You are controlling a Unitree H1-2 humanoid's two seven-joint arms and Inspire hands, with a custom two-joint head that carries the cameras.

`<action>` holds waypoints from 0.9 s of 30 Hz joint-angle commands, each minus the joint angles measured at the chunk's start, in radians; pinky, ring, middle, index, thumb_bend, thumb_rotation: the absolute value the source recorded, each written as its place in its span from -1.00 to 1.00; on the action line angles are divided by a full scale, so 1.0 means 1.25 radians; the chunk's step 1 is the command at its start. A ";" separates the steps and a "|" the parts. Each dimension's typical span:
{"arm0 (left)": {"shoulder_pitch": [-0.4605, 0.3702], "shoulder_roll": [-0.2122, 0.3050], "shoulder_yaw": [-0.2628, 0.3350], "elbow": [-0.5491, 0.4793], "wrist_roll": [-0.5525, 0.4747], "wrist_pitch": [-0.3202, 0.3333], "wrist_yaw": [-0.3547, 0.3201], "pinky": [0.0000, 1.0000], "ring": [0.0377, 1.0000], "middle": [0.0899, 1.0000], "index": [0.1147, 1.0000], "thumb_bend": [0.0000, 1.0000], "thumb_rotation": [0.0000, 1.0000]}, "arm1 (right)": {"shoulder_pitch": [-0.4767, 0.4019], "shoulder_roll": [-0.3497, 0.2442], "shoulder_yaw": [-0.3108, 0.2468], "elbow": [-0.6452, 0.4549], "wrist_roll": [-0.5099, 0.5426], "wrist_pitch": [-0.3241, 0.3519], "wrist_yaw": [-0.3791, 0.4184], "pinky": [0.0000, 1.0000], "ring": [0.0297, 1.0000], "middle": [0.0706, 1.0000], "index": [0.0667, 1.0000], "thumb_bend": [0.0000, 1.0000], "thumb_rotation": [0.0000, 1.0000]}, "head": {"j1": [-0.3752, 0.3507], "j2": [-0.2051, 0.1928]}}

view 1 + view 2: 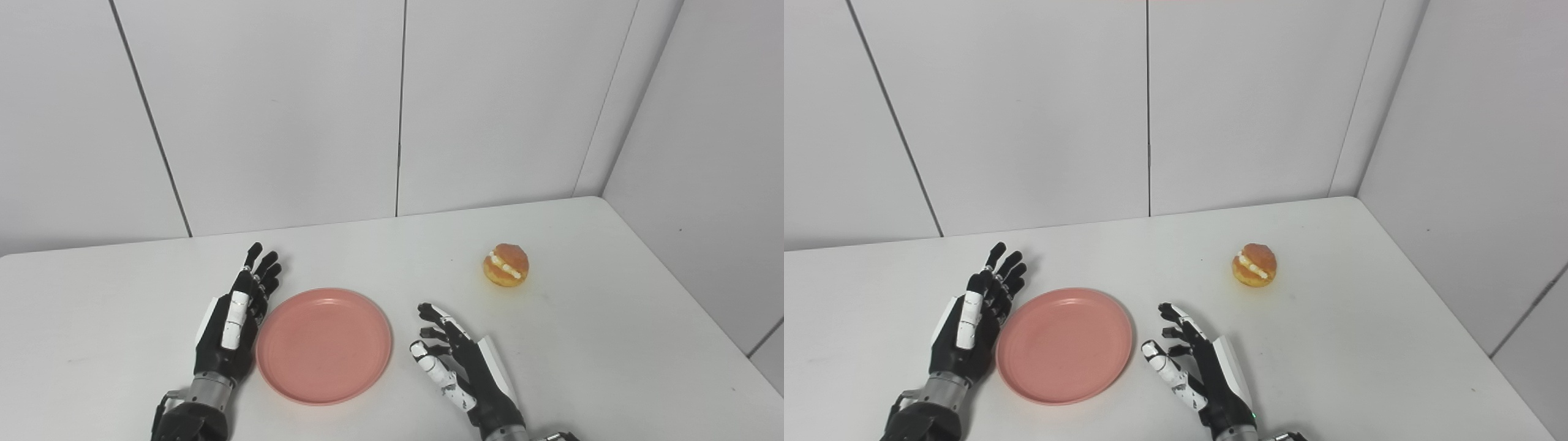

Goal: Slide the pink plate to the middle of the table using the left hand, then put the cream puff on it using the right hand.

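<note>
A round pink plate [324,345] lies flat and bare on the white table, near the front and a little left of centre. My left hand [234,318] stands edge-on against the plate's left rim, fingers stretched out and apart, holding nothing. To the right of the plate my right hand [458,364] hovers open with fingers spread, a small gap between it and the rim. The cream puff [506,264], a golden bun with a white cream seam, rests on the table beyond and to the right of the right hand.
White wall panels close off the back of the table [612,343], and another wall runs along its right edge. Nothing else lies on the tabletop.
</note>
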 commanded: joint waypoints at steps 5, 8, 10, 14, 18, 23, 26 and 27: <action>0.043 0.001 0.001 0.000 -0.002 -0.002 -0.002 1.00 0.94 0.93 1.00 0.71 0.79 | -0.002 0.000 -0.024 -0.156 -0.127 0.078 -0.008 0.43 0.64 0.74 0.69 0.64 0.93 | 0.003 -0.004; 0.042 -0.004 0.002 0.006 -0.002 -0.004 0.001 1.00 0.93 0.91 1.00 0.74 0.77 | -0.011 -0.013 -0.039 -0.209 -0.150 0.101 0.013 0.35 0.58 0.73 0.70 0.67 0.91 | 0.009 -0.008; 0.041 -0.005 0.001 0.010 -0.001 -0.005 0.002 1.00 0.92 0.90 1.00 0.75 0.76 | -0.021 -0.022 -0.049 -0.239 -0.161 0.113 0.028 0.30 0.55 0.72 0.71 0.69 0.87 | 0.011 -0.009; 0.040 -0.009 0.001 0.012 -0.001 -0.007 0.003 1.00 0.92 0.89 1.00 0.78 0.76 | -0.063 -0.055 -0.072 -0.301 -0.211 0.143 0.077 0.29 0.55 0.72 0.74 0.80 0.47 | 0.015 -0.008; 0.040 -0.007 -0.002 0.011 -0.001 -0.003 -0.001 1.00 0.92 0.91 1.00 0.78 0.77 | -0.117 -0.094 -0.088 -0.326 -0.247 0.156 0.130 0.29 0.55 0.72 0.75 0.87 0.32 | 0.015 -0.008; 0.042 -0.007 -0.004 0.008 -0.004 0.013 -0.004 1.00 0.97 0.92 1.00 0.79 0.76 | -0.185 -0.144 -0.100 -0.324 -0.296 0.158 0.176 0.29 0.61 0.74 0.76 0.94 0.28 | 0.015 -0.011; 0.039 -0.005 -0.004 0.018 -0.008 0.012 -0.010 1.00 0.98 0.92 1.00 0.76 0.77 | -0.229 -0.176 -0.104 -0.301 -0.325 0.148 0.195 0.26 0.56 0.70 0.73 0.96 0.26 | 0.013 -0.011; 0.038 -0.005 -0.004 0.022 -0.008 0.009 -0.011 1.00 0.99 0.92 1.00 0.76 0.77 | -0.241 -0.185 -0.106 -0.295 -0.330 0.149 0.204 0.26 0.58 0.71 0.72 0.97 0.27 | 0.013 -0.011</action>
